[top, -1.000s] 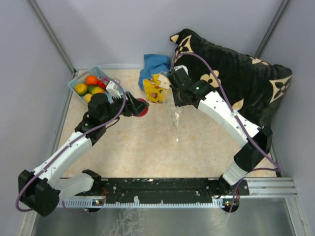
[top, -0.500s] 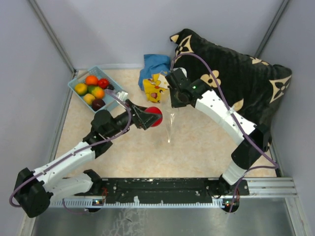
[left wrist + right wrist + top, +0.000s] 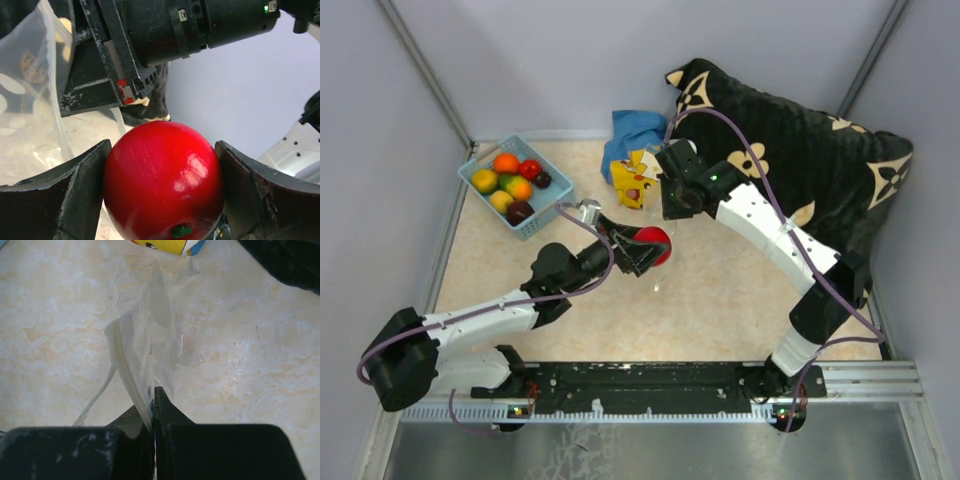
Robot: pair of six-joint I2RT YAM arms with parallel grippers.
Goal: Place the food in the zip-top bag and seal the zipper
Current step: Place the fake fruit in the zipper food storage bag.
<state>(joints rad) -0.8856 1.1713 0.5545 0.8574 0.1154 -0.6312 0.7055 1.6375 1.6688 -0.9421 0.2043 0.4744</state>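
- Left gripper (image 3: 648, 250), at frame centre, had its jaws spread wide and clamped on a red toy fruit (image 3: 162, 182).
- Right gripper (image 3: 152, 401) jaws were nearly together, pinching the zip-top bag (image 3: 150, 335) edge; the bag hung beside the fruit.
- Other fruits (image 3: 510, 180) sat in the blue basket (image 3: 548, 213), upper left.

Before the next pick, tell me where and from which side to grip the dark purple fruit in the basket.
Grip the dark purple fruit across its round middle, coming straight down from above. The walls of the light blue basket likely block a sideways approach. Mind the yellow fruit close beside it.
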